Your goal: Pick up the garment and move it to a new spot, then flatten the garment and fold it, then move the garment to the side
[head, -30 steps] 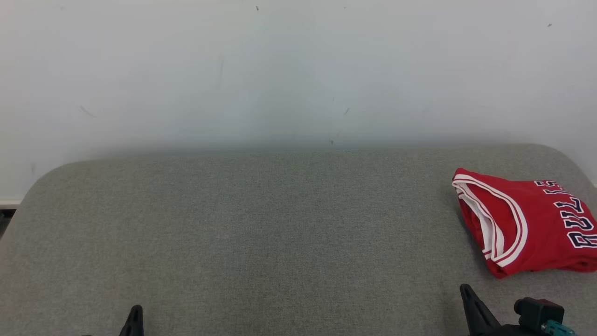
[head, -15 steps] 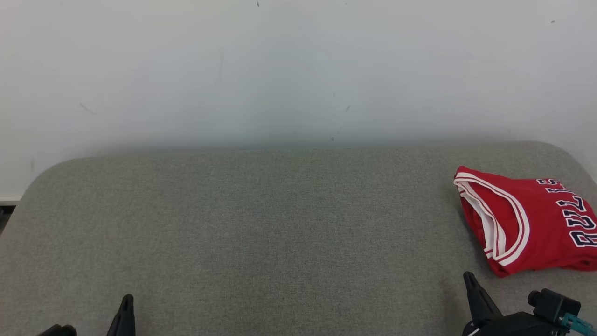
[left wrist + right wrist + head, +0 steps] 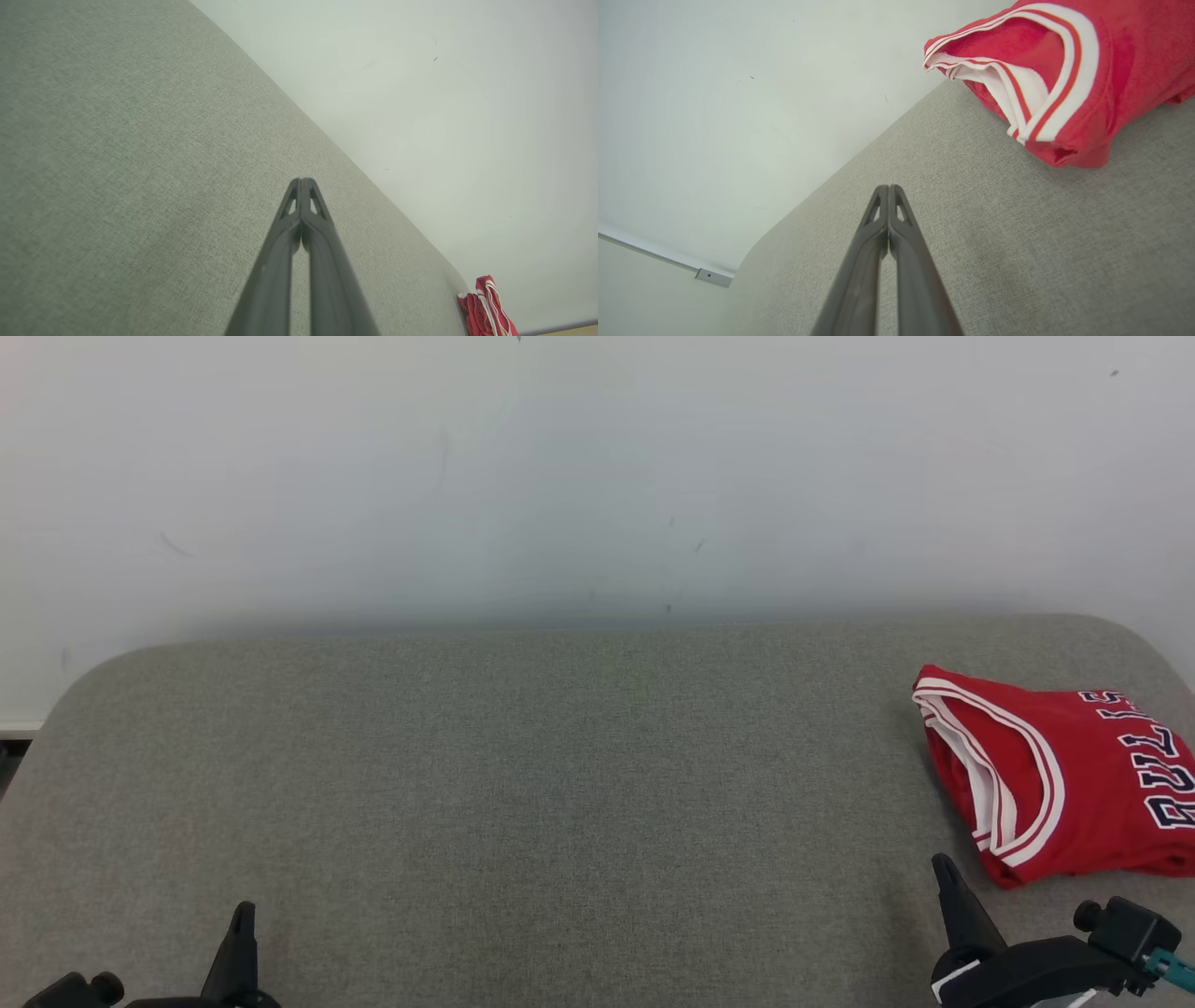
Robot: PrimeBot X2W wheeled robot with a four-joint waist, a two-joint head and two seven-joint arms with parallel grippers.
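The garment point(image 3: 1064, 775) is a red jersey with white-and-red trim and dark lettering, lying folded at the right edge of the grey padded surface point(image 3: 560, 784). The right wrist view shows the garment point(image 3: 1069, 70) at its upper right, and the left wrist view catches a corner of the garment point(image 3: 486, 312) at its bottom right. My right gripper point(image 3: 945, 870) is shut and empty, just in front of the garment's near-left corner. My left gripper point(image 3: 243, 913) is shut and empty at the lower left, far from it. Both fingertip pairs meet in the wrist views point(image 3: 302, 180) point(image 3: 888, 187).
A pale wall point(image 3: 560, 476) rises behind the surface's rounded far edge. A strip of floor and baseboard point(image 3: 14, 737) shows past the surface's left end.
Both grippers have come further up into the head view. The whole picture has shifted slightly, so the camera moved. The garment lies as before.
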